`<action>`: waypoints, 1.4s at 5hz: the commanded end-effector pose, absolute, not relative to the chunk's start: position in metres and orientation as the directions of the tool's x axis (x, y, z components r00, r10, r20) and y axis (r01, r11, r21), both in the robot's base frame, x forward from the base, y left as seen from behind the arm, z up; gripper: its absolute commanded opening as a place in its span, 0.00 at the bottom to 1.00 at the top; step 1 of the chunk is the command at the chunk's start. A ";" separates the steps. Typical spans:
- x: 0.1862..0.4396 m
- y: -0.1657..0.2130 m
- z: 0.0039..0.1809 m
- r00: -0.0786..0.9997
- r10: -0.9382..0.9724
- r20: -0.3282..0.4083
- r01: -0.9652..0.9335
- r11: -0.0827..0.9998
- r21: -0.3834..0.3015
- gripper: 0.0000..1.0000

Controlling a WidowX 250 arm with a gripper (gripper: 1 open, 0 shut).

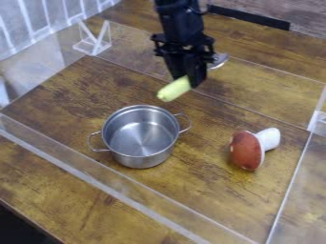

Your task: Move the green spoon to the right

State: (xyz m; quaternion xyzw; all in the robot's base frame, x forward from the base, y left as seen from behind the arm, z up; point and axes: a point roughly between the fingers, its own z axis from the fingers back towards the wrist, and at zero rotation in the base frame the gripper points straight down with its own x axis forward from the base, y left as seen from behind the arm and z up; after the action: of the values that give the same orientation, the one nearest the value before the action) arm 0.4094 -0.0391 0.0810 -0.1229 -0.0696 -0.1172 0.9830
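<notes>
The pincer (186, 80) is clamped on the green spoon (173, 90), which hangs tilted just under its tips, clear of the counter (76, 105). Below and to its left sits the steel pot (140, 134); the mushroom toy (249, 148) lies lower right. I'd carry it rightward between them, lowering gently onto bare wood inside the clear plastic wall (295, 186).

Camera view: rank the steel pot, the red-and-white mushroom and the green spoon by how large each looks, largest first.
1. Steel pot, clearly the largest.
2. Red-and-white mushroom.
3. Green spoon, smallest as seen; it hangs in the gripper, farther from the camera and partly covered by the fingers, so it may look shorter than it is.
</notes>
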 end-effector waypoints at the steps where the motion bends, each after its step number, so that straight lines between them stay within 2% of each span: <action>1: 0.424 -0.066 0.106 0.919 -0.319 0.234 0.364 0.913 -0.185 0.00; 2: 0.426 -0.085 0.103 0.899 -0.377 0.223 0.418 0.891 -0.180 0.00; 4: 0.438 -0.110 0.083 0.888 -0.423 0.181 0.452 0.874 -0.176 0.00; 5: 0.442 -0.117 0.073 0.886 -0.438 0.151 0.460 0.869 -0.180 0.00; 7: 0.449 -0.119 0.068 0.889 -0.453 0.069 0.458 0.873 -0.168 0.00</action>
State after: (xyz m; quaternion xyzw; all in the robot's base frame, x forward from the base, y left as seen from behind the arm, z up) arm 0.4408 -0.1133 0.0442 -0.0916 0.0218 -0.2336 0.9678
